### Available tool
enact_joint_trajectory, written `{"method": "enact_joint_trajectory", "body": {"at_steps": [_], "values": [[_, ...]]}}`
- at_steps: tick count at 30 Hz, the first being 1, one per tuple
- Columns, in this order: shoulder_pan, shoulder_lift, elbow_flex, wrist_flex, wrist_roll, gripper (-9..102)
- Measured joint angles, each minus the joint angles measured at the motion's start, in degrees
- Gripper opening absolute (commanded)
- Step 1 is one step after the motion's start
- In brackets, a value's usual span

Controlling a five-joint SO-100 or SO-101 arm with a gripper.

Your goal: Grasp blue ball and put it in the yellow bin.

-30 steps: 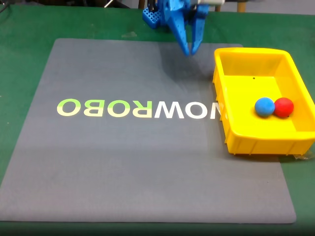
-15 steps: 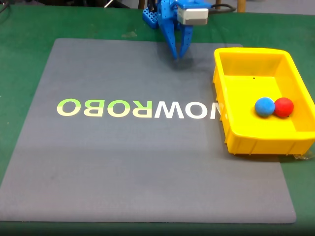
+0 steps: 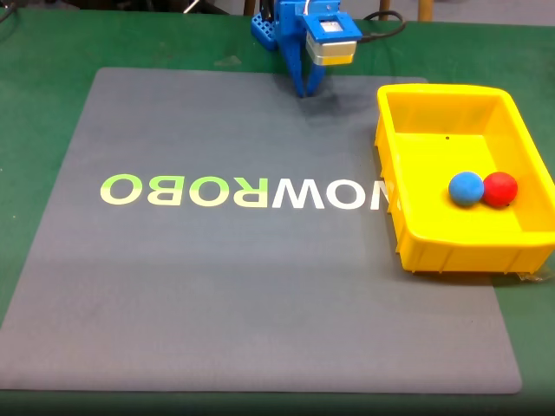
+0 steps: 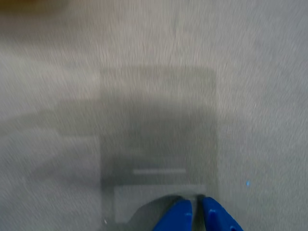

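Change since earlier frames: the gripper (image 3: 305,89) has pulled back from the bin side toward the arm's base at the far edge of the grey mat (image 3: 217,286) and folded down; its fingers, spread a second ago, are now drawn together.
Gripper state: fingers nearly pressed together and holding nothing; in the wrist view the two blue fingertips (image 4: 177,217) show a thin slit between them, poised just above bare mat.
Blue ball: the blue ball (image 3: 466,188) lies inside the yellow bin (image 3: 388,165), on its floor toward the near right part, touching the red ball (image 3: 499,188) on its right in the fixed view.
Yellow bin: sits at the mat's right edge, partly covering the end of the printed lettering (image 3: 247,191).
Task progress: judged complete, since the ball already rests in the bin.
Step in hand: return to rest.
How to do it well: keep the fingers closed, settle slowly so the tips do not scrape the mat, and stay well apart from the bin wall so nothing jolts the balls.
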Motion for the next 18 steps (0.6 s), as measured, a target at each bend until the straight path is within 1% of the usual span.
{"method": "enact_joint_trajectory", "body": {"at_steps": [5, 18], "values": [[0.8, -0.8, 0.0, 0.7, -1.7, 0], [2.5, -1.7, 0.0, 0.5, -2.0, 0]]}}
